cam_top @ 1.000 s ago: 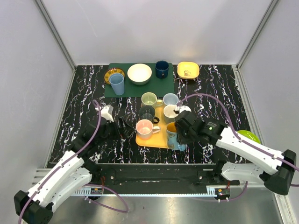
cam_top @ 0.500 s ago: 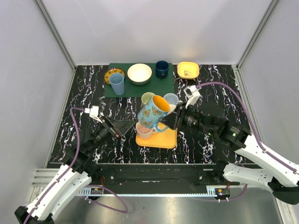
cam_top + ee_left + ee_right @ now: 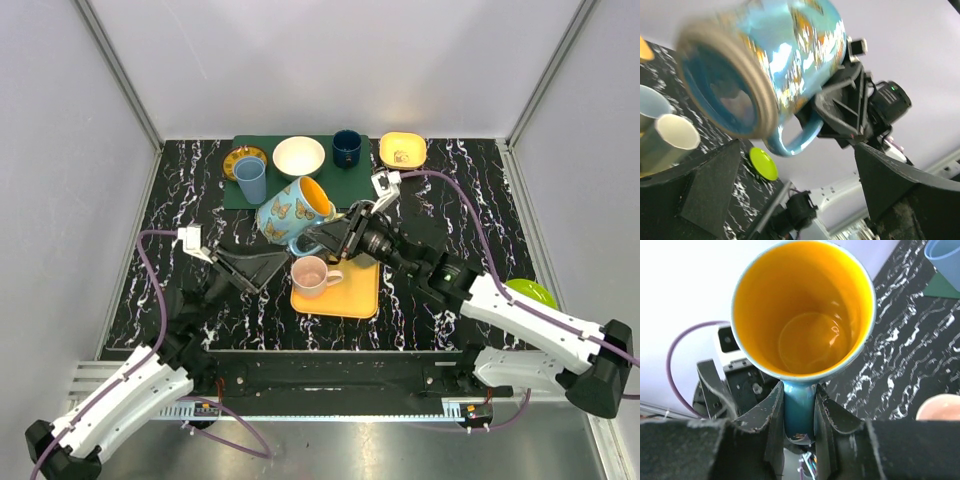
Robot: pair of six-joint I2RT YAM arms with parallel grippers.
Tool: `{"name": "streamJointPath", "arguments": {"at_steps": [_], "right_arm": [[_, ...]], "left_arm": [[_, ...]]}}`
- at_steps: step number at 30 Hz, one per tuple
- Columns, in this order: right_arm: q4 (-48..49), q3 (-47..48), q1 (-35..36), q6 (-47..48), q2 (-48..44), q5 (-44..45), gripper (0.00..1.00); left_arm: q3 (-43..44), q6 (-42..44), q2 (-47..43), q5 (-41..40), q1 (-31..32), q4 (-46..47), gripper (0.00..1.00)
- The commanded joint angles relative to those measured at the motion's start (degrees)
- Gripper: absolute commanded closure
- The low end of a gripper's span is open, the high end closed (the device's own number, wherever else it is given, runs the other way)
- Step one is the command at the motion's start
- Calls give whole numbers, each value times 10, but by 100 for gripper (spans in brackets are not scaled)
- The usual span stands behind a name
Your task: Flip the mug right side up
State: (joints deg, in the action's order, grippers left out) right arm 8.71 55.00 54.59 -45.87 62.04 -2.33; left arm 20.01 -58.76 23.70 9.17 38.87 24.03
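Marbled black table [image 3: 450, 190], glossy rounded mug [image 3: 288, 212]

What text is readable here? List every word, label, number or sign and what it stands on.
No text reads clearly.
Yellow bowl: dark mark inside, too small to read.
Rail stickers: too small to read.
Butterfly mug: pictures only, no words.
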Motion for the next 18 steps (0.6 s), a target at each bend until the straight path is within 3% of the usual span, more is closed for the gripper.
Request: {"name": "streamJointPath", "arguments": {"at_steps": [1,11,18], "right_arm": [[215,27,4,-42,28,-14,100],[264,23,3,-69,43,-64,100],[296,-21,2,-88,17,-81,100]], "left_arm": [[-13,-7,36,30,31,116,1],[2,-8,115,30,31,219,3],[4,-17,125,-15,31,279,14]]}}
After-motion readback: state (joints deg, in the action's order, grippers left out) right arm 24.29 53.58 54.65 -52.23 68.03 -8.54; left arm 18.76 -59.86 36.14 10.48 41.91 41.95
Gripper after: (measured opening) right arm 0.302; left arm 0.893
